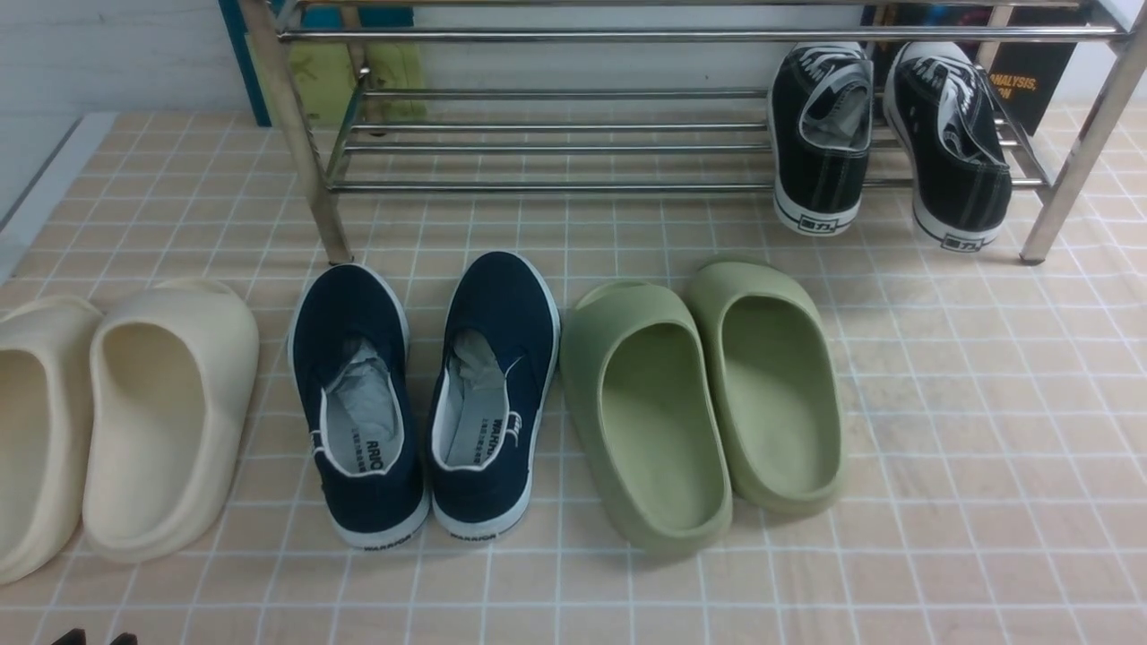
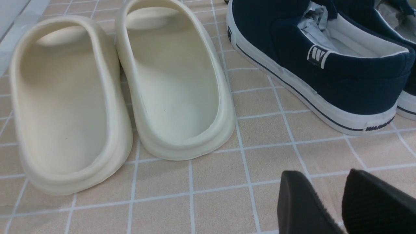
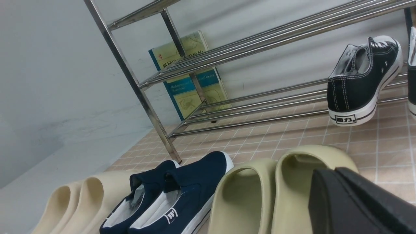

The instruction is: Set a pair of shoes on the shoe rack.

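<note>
The two black canvas sneakers [image 1: 820,134] [image 1: 954,143] sit side by side on the lowest tier of the chrome shoe rack [image 1: 556,36], at its right end, toes in and heels sticking out toward me. In the right wrist view one sneaker [image 3: 360,84] shows in full on the rack [image 3: 260,39], the other only at the frame edge. My left gripper [image 2: 325,182] is open and empty, low over the tiled floor near the cream slides; its tips just show in the front view [image 1: 94,640]. My right gripper [image 3: 336,170] is shut and empty, in front of the green slides.
On the floor in a row stand cream slides [image 1: 134,412], navy slip-ons [image 1: 421,394] and green slides [image 1: 708,394]. A teal and yellow book [image 3: 191,78] leans on the wall behind the rack's left leg [image 1: 300,134]; a dark book [image 1: 1030,81] stands behind its right end.
</note>
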